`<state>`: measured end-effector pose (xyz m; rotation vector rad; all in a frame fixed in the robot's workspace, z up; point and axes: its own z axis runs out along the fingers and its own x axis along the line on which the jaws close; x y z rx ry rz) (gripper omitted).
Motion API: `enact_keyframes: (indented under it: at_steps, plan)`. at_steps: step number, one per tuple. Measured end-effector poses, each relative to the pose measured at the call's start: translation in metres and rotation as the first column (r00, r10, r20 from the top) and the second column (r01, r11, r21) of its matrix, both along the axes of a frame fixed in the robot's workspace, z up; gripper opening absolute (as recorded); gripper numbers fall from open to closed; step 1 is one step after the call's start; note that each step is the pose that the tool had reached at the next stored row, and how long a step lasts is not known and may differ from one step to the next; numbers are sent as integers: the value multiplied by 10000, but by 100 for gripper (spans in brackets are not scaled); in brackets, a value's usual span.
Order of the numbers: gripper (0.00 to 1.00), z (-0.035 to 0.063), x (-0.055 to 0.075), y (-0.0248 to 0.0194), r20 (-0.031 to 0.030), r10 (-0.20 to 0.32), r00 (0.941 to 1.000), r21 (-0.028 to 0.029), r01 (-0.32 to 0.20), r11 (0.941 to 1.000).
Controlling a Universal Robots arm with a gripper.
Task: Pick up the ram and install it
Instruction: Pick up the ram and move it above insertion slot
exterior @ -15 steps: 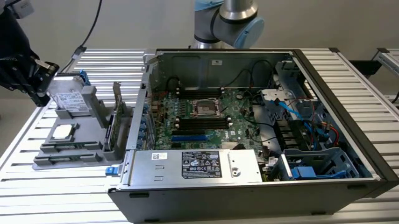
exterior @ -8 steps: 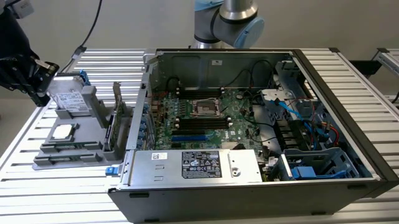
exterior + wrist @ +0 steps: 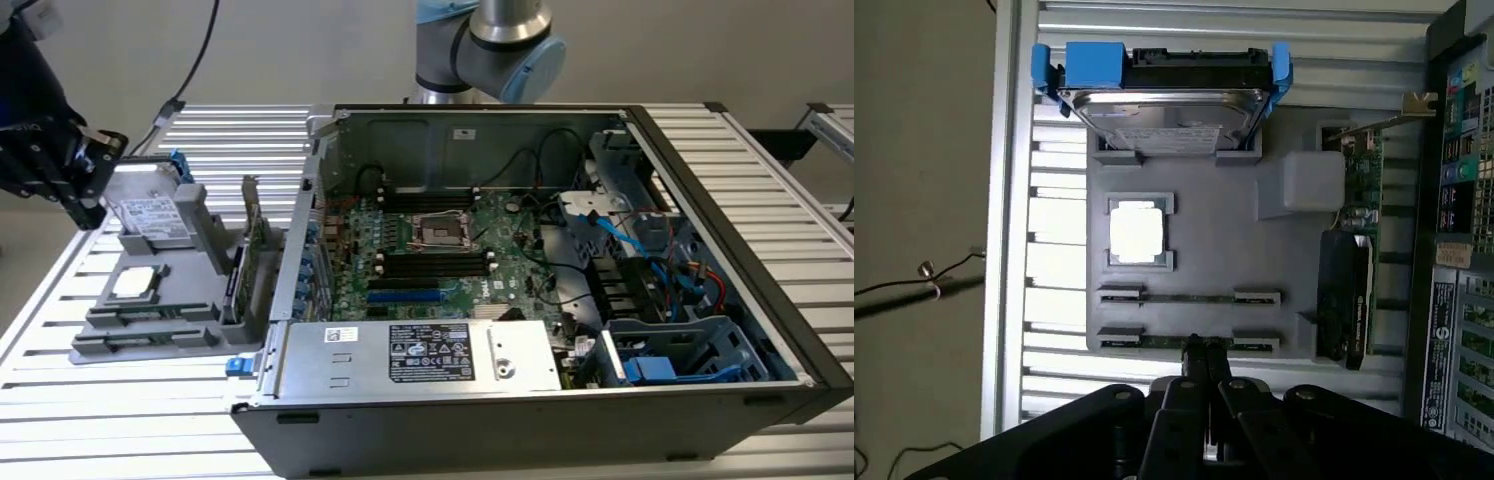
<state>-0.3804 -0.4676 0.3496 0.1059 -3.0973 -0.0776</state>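
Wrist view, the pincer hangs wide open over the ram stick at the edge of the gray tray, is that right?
Not quite: the pincer is shut, not wide open. The wrist view shows it closed with no gap as it hangs over the ram stick at the edge of the gray tray.

Robotics lab or test workshop: open desktop computer case [image 3: 534, 300] lying flat on slatted aluminium table [image 3: 761, 170]; grey parts fixture [image 3: 187, 250] beside it, holding hard drive [image 3: 147, 215] and processor chip [image 3: 139, 284]; robot arm [image 3: 487, 50] mounted behind case; cables [image 3: 200, 60] trailing across plain wall.
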Motion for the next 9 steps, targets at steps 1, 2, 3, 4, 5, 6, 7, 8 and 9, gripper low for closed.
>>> enact_keyframes:
  at_steps: [1, 2, 3, 4, 5, 6, 7, 8, 9]
  plan:
    - [10, -3, 0, 0, 1, 190, 9998, 4, -190, 9998]
    - [10, -7, 0, 0, 3, 381, 9993, 12, -381, 9993]
    - [10, -10, 0, 0, 5, 561, 9984, 21, -561, 9984]
    - [10, -14, 0, 0, 7, 741, 9973, 32, -741, 9972]
    - [10, -19, 0, 0, 9, 941, 9956, 45, -941, 9956]
    - [10, -22, 0, 0, 11, 1114, 9938, 57, -1114, 9938]
    - [10, -26, 0, 0, 12, 1305, 9915, 70, -1305, 9914]
    - [10, -31, 0, 0, 16, 1481, 9890, 86, -1482, 9889]
    - [10, -35, 0, 0, 19, 1655, 9862, 100, -1655, 9862]
